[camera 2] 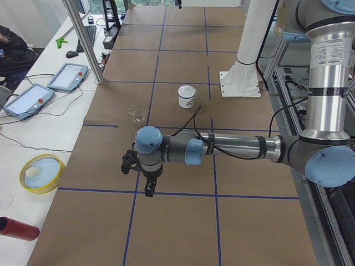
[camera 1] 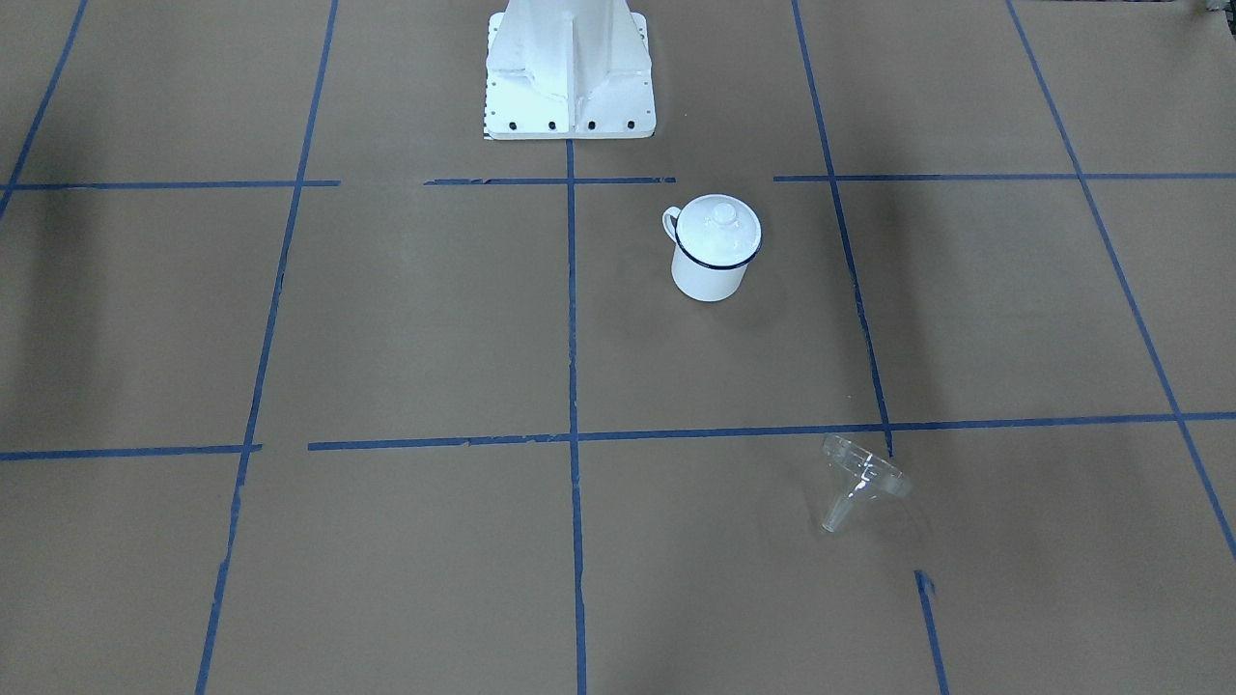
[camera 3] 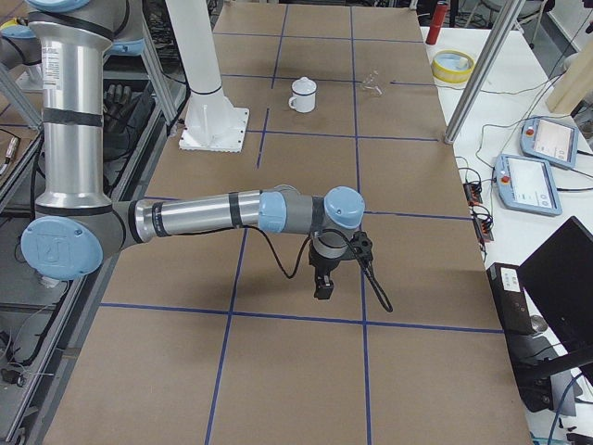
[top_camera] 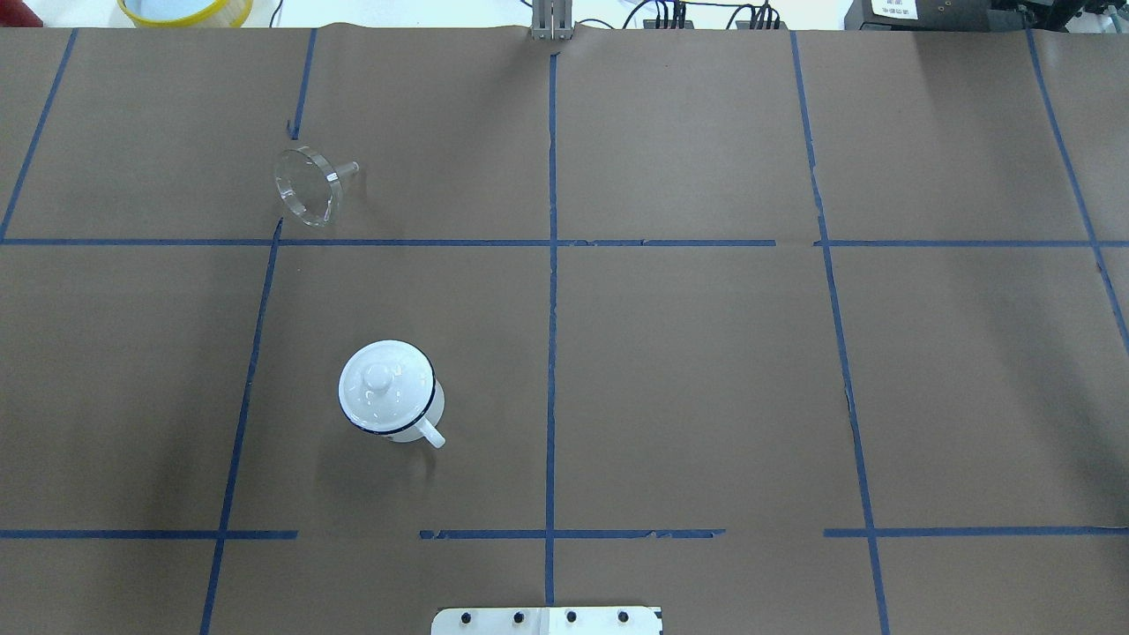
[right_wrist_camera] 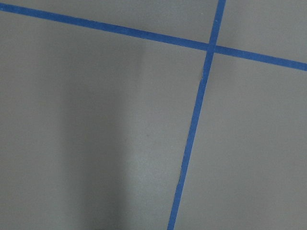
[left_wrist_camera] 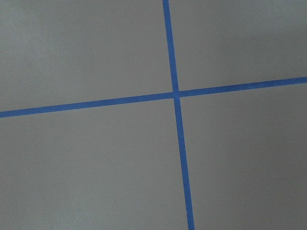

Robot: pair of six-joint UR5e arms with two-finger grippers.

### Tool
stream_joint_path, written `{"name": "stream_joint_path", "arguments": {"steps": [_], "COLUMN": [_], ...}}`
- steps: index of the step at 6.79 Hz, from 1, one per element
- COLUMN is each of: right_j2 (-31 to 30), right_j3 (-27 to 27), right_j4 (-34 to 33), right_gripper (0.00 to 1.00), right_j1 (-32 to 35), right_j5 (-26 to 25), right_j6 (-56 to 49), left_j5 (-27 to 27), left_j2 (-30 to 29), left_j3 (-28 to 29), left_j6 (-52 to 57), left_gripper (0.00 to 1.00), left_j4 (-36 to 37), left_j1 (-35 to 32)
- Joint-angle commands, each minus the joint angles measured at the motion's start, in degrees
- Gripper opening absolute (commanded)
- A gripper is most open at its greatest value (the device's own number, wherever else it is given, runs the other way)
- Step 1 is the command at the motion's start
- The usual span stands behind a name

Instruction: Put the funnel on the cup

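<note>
The cup [camera 1: 708,275] is a white enamel mug with a dark blue rim. It stands upright on the brown paper at the robot's left [top_camera: 438,404]. A round white domed lid [top_camera: 377,388] with a knob sits on its mouth. The clear plastic funnel [camera 1: 862,475] lies on its side farther out from the robot [top_camera: 309,185], apart from the cup. My left gripper [camera 2: 147,188] hangs over the table's left end, far from both. My right gripper [camera 3: 323,287] hangs over the right end. Both show only in the side views, so I cannot tell whether they are open or shut.
The white robot base [camera 1: 570,87] stands at the table's near middle. Blue tape lines grid the paper. A yellow bowl [camera 2: 41,173], a red bottle [camera 2: 19,228], two teach pendants [camera 2: 28,97] and a metal post [camera 2: 83,39] are along the operators' side.
</note>
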Motion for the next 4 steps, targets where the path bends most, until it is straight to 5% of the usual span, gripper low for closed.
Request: {"name": "stream_joint_path", "arguments": {"steps": [1, 4], "right_j2": [-0.02, 0.07], "right_j3": [-0.07, 0.02], "right_j4": [0.0, 0.0], "right_gripper": [1.0, 1.0], "right_j1": [0.0, 0.0], "right_j5": [0.0, 0.0], "right_j6": [0.0, 0.0], "left_j5": [0.08, 0.69], "left_j2": [0.29, -1.19], "left_j3": [-0.01, -5.51], "left_j6": [0.0, -4.18], "left_gripper": [1.0, 1.0], "left_j4": [-0.17, 0.96], "left_j1": [0.0, 0.09]}}
